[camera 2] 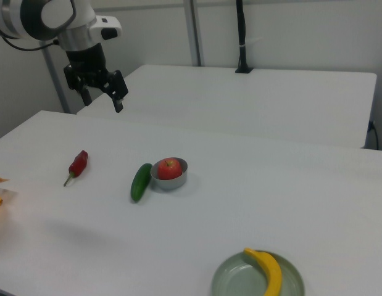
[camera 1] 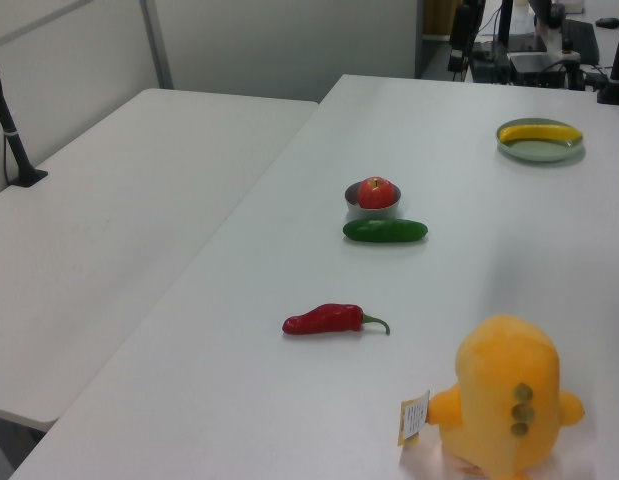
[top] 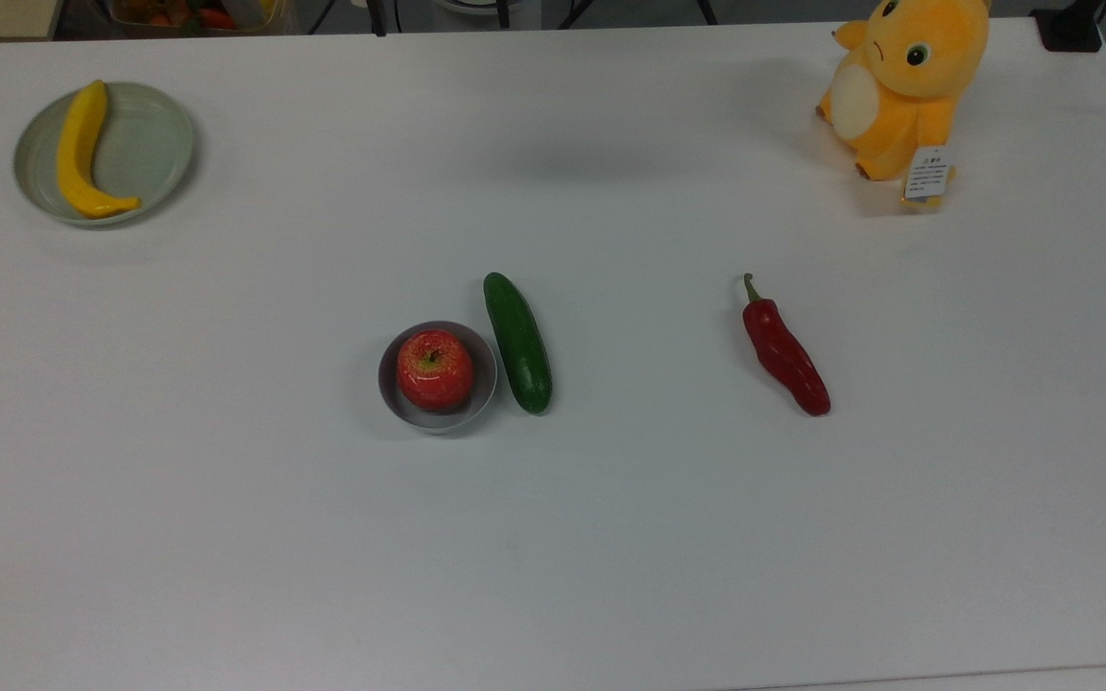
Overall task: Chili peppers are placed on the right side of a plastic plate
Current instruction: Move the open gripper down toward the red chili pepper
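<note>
A glossy dark-red chili pepper [top: 785,349] [camera 1: 324,319] [camera 2: 78,164] with a green stem lies alone on the white table, in the right half of the top view. The pale grey-green plastic plate [top: 145,144] [camera 1: 537,150] [camera 2: 240,277] sits far from it at the top view's upper left and holds a yellow banana [top: 81,151] [camera 2: 268,269]. My gripper [camera 2: 103,102] hangs open and empty high above the table in the right view, up and to the right of the chili, well clear of it.
A red apple [top: 434,369] rests in a small grey bowl [top: 482,384] mid-table, with a green cucumber [top: 517,342] lying against the bowl. An orange plush toy [top: 903,86] stands at the top view's upper right corner. A second white table [camera 1: 109,220] adjoins.
</note>
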